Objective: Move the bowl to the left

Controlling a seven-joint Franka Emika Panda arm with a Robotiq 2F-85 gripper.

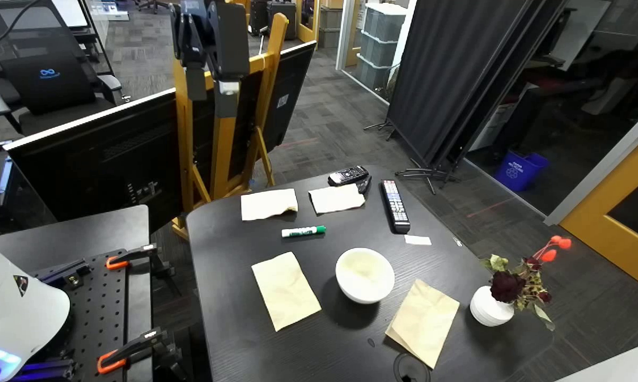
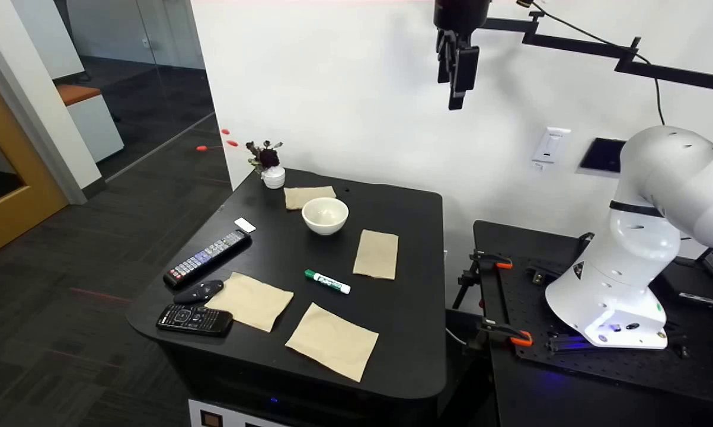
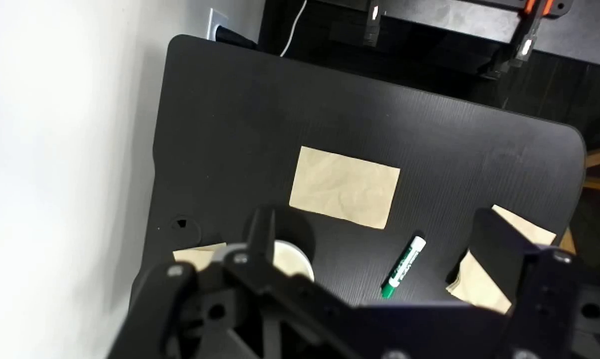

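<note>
The white bowl [image 1: 365, 276] with a cream interior stands upright on the black table [image 1: 234, 345], between two tan paper sheets. It also shows in an exterior view [image 2: 325, 216]. In the wrist view, the bowl [image 3: 292, 259] is at the lower left, mostly hidden behind one finger of my gripper. My gripper [image 3: 374, 219] is open, with its fingers wide apart and nothing between them. In both exterior views the gripper [image 1: 211, 103] [image 2: 452, 92] hangs high above the table, well apart from the bowl.
Tan sheets [image 1: 287, 291] [image 2: 332, 341] lie around the table. A green and white marker [image 1: 303, 232] lies near the middle. Several remotes [image 1: 395, 206] [image 2: 194, 320] lie along one side. A small white vase with flowers [image 1: 491, 307] stands near a corner. A wall [image 2: 356, 118] borders one edge.
</note>
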